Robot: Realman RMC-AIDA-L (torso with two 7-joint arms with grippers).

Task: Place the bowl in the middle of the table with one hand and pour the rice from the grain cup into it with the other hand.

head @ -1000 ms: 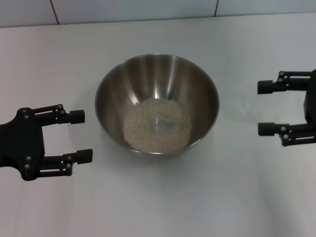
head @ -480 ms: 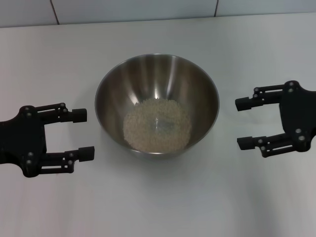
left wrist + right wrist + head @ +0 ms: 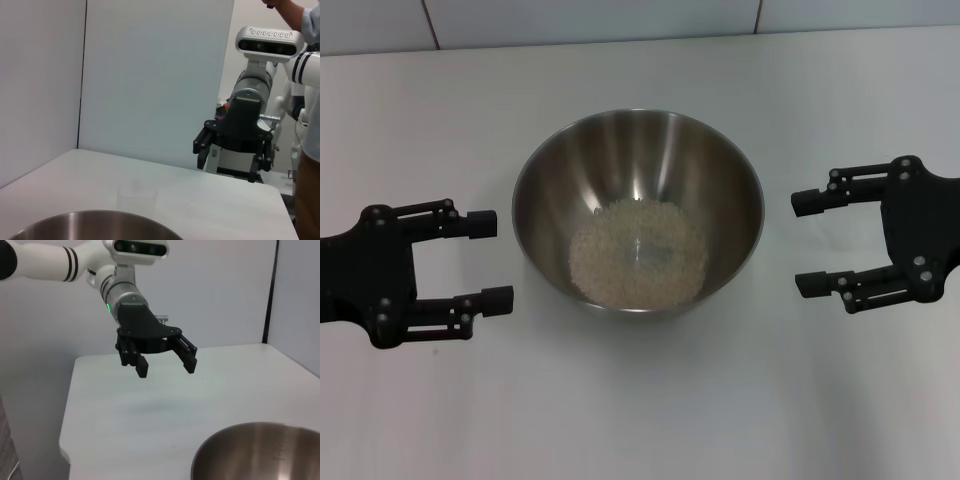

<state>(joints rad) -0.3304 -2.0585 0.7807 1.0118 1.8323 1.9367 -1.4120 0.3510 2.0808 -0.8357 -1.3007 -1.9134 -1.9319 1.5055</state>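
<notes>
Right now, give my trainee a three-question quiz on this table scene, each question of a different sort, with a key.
1. True or false: the off-white rice lies inside the large round stainless-steel bowl.
2. Which black gripper holds something? A. the left gripper B. the right gripper C. neither
3. Fill in: in the left wrist view, the small clear plastic cup stands on the white table ____ the bowl, not in it.

Key: 1 true; 2 C, both are open and empty, one on each side of the bowl; 3 beyond.
</notes>
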